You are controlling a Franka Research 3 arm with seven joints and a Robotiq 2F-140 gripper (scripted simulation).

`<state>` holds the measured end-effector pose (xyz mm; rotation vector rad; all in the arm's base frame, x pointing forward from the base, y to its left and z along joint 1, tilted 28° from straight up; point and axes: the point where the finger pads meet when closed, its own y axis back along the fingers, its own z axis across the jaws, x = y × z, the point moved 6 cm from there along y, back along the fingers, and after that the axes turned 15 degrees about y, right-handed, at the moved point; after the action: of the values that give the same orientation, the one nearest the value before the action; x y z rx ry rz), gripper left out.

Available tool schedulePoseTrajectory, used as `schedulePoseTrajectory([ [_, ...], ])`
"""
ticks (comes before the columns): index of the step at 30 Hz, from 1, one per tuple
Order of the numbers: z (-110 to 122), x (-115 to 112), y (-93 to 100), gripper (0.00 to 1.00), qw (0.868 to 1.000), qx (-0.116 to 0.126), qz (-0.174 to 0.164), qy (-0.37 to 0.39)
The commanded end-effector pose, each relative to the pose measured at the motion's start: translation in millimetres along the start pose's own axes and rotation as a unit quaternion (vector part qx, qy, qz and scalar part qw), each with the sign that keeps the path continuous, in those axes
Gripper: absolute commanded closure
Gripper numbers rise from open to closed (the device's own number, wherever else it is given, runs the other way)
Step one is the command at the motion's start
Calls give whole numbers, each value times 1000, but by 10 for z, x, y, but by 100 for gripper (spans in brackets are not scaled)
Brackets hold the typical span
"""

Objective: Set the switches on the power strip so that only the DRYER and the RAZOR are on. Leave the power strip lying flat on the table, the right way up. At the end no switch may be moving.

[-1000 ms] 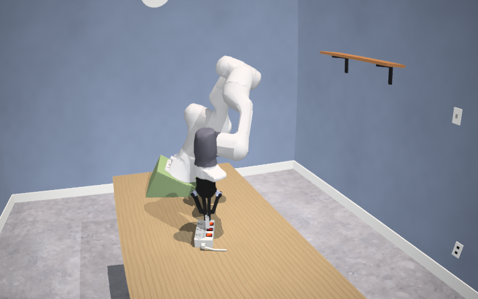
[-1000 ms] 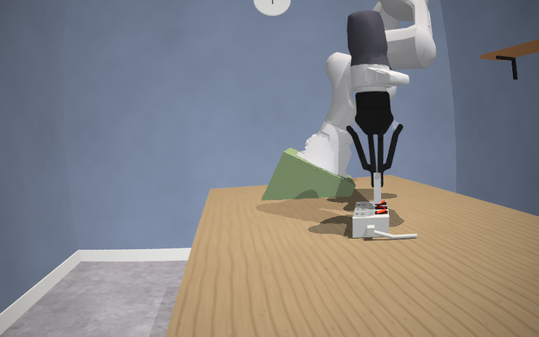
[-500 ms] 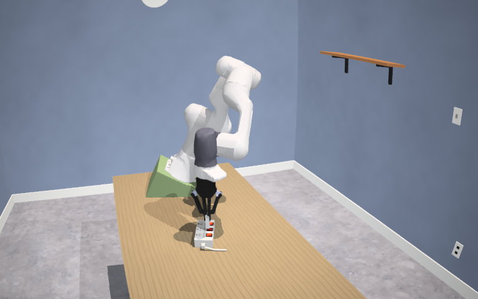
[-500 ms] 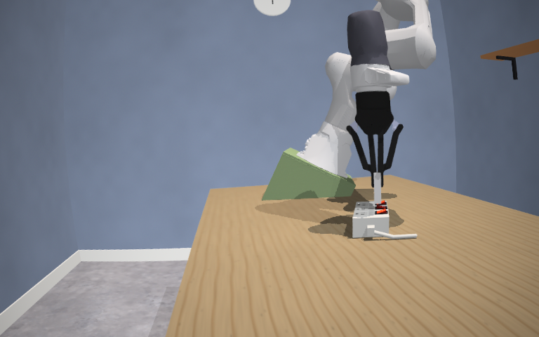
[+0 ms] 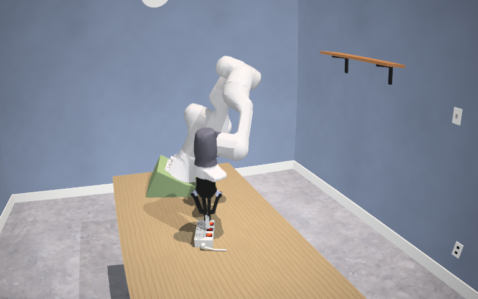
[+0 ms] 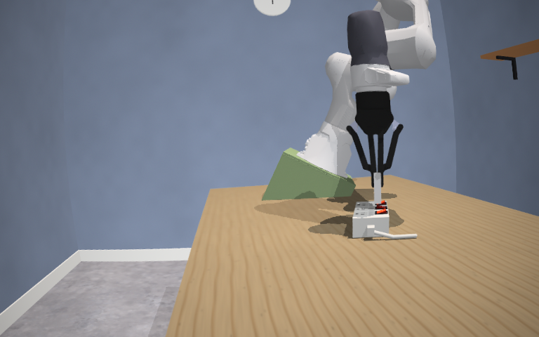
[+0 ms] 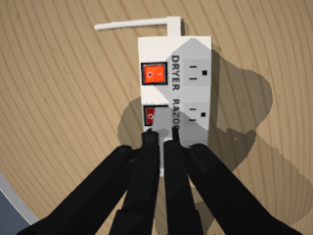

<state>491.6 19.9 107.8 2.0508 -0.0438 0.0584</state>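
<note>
A white power strip (image 7: 176,88) lies flat on the wooden table, right way up, also in the top view (image 5: 204,235) and the exterior view (image 6: 370,220). In the wrist view the DRYER switch (image 7: 156,74) glows red and fully shows. The RAZOR switch (image 7: 151,117) is red and partly covered by a thin pale stick in my gripper. My gripper (image 7: 162,119) (image 5: 208,215) is shut on the stick, pointing straight down over the strip's far end, (image 6: 377,183). The rest of the strip beneath my fingers is hidden. Its white cord (image 7: 133,23) sticks out at the near end.
The arm's green wedge base (image 5: 165,179) stands at the table's far end. A wooden wall shelf (image 5: 362,60) hangs at the right. The table edges lie well away from the strip.
</note>
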Motion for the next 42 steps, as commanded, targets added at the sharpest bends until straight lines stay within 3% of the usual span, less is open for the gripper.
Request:
schedulePoseTrajectory([
  [1,-13,11,-7,100,1000,0,1,0],
  [42,-13,11,-84,100,1000,0,1,0],
])
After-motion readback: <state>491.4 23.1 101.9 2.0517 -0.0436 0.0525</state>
